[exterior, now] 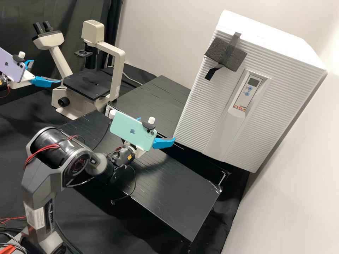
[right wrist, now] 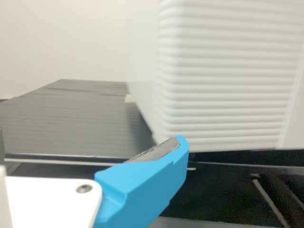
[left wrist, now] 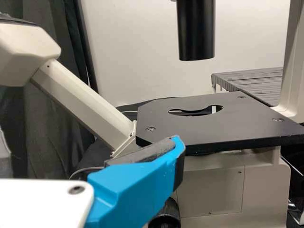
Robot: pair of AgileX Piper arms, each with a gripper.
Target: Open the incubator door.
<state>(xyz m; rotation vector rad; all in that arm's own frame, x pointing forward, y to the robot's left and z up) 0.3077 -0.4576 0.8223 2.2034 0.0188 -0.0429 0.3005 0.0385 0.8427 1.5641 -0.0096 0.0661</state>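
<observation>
Right gripper open beside the incubator, its door closed as it seems

The right gripper has its fingers set wide, with nothing between them, near the lower corner of the incubator. This white box stands at the right side in the high view, and its ribbed door carries a small control panel. The left gripper is also spread and holds nothing, near the microscope.

I think the door is stiff and rather heavy, but it should swing smoothly once its seal gives way. The ribbed face looks hard and perhaps slippery, too broad for pinching. A better hold is probably the side edge nearest the gripper, with one fingertip hooked behind it. The foam patch, fixed with dark tape, looks soft and could tear off.

One finger of the right gripper is partly hidden behind the green phone. The door seam and the hinges are hard to make out. Whether the fingertip touches the corner, I cannot tell.
</observation>
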